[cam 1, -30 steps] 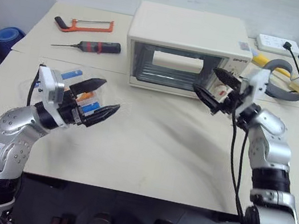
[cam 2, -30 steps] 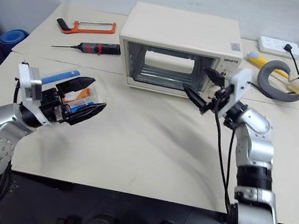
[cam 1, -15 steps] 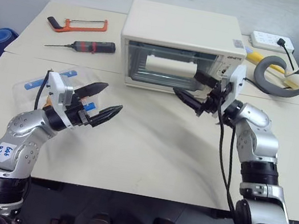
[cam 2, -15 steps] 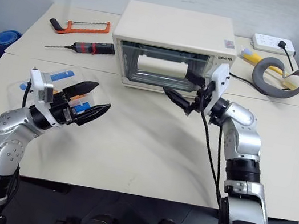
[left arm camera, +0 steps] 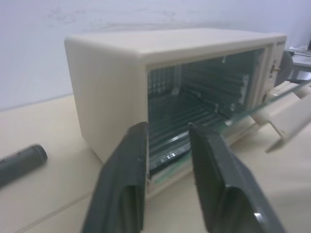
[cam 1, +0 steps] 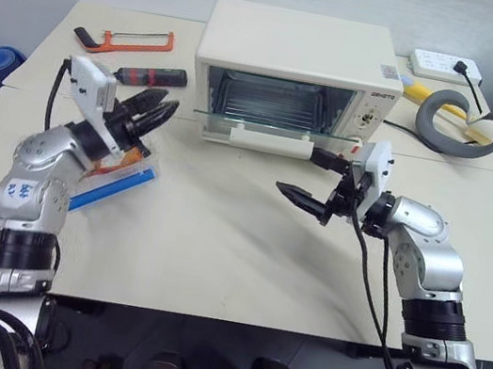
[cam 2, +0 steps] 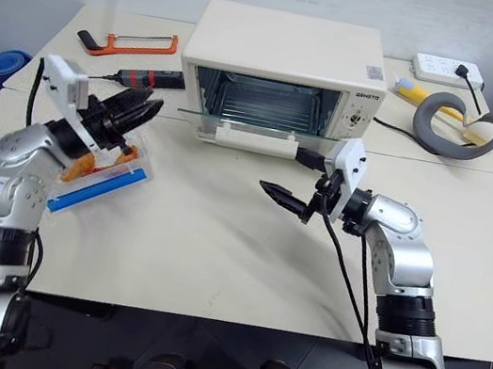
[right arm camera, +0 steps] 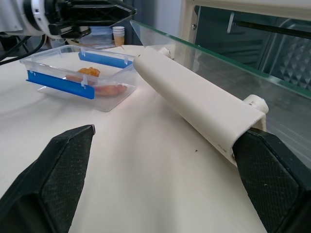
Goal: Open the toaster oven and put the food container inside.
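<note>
While the left end effector (cam 2: 132,110) hovers nearly closed and empty above the container (cam 2: 101,176) on the counter (cam 2: 215,255), the oven (cam 2: 284,53) stands mid-counter, door partway down, small unreadable lettering by its knobs; the right end effector (cam 2: 297,182) gapes wide, empty, near the handle (right arm camera: 194,104).

The left arm is bent up over the table's (cam 1: 233,259) left edge, its gripper (cam 1: 149,112) raised, fingers close together with a narrow gap and nothing between them. The right arm reaches in from the right edge, its gripper (cam 1: 316,180) level, pointing left, jaws spread wide and empty
</note>
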`<action>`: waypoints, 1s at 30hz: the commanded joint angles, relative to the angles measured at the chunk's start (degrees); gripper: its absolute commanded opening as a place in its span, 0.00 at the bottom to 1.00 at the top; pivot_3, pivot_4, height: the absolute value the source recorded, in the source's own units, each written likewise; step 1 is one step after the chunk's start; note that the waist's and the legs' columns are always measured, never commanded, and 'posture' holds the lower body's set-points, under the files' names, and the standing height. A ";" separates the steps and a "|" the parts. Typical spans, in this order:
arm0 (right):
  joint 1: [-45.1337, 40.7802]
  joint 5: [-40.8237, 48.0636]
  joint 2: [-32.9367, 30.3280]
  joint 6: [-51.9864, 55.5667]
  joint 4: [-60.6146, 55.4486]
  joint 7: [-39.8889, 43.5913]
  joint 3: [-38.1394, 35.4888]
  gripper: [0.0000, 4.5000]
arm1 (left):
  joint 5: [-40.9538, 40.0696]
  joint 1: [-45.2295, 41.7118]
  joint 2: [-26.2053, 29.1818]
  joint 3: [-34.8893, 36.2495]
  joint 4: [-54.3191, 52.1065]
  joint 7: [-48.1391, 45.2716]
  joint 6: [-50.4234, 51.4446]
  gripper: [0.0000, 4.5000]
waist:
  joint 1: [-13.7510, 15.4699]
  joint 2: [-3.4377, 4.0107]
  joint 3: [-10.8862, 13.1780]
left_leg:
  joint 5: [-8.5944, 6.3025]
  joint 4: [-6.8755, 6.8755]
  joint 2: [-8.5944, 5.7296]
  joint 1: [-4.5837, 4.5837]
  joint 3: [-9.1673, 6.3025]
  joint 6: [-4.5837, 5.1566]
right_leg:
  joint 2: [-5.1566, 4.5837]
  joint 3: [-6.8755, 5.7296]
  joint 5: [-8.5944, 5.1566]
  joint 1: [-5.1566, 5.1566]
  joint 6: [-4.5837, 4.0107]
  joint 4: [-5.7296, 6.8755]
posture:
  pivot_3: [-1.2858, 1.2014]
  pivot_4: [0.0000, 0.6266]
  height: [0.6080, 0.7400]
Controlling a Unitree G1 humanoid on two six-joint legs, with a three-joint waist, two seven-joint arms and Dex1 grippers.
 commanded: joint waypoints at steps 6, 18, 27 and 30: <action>0.60 -1.17 -0.07 -3.10 -4.96 0.05 0.89 1.00 | 5.18 -8.80 -3.06 -4.00 13.79 -5.89 -9.28 0.00 | -0.22 -0.01 0.01 | 0.00 -0.05 -0.01 0.00 0.05 0.00 | 0.00 0.00 0.01 -0.07 0.01 0.01 | 0.52 0.24 1.00; 23.27 1.42 -8.57 -14.23 -10.74 -0.39 -14.49 1.00 | 7.19 -9.20 -3.95 -7.79 17.35 -16.71 -12.64 0.00 | 1.29 -0.14 0.08 | -0.02 0.15 -0.07 -0.08 0.07 0.05 | -0.05 0.00 0.08 0.03 0.16 -0.04 | 0.52 0.24 1.00; 38.70 2.49 -12.01 -19.32 -14.62 0.64 -21.52 1.00 | 16.71 -0.77 1.69 -16.54 7.46 -21.08 -14.10 0.00 | 1.63 -0.14 0.09 | -0.03 0.24 -0.05 -0.04 0.13 0.09 | -0.04 0.06 0.09 0.09 0.17 -0.02 | 0.52 0.24 1.00; 39.99 3.62 -11.99 -18.52 -16.30 0.62 -21.60 1.00 | 17.81 -0.39 1.29 -17.17 5.65 -19.24 -11.74 0.00 | 1.77 -0.14 0.09 | -0.03 0.27 -0.04 -0.01 0.14 0.09 | -0.04 0.08 0.09 0.10 0.17 0.02 | 0.52 0.24 1.00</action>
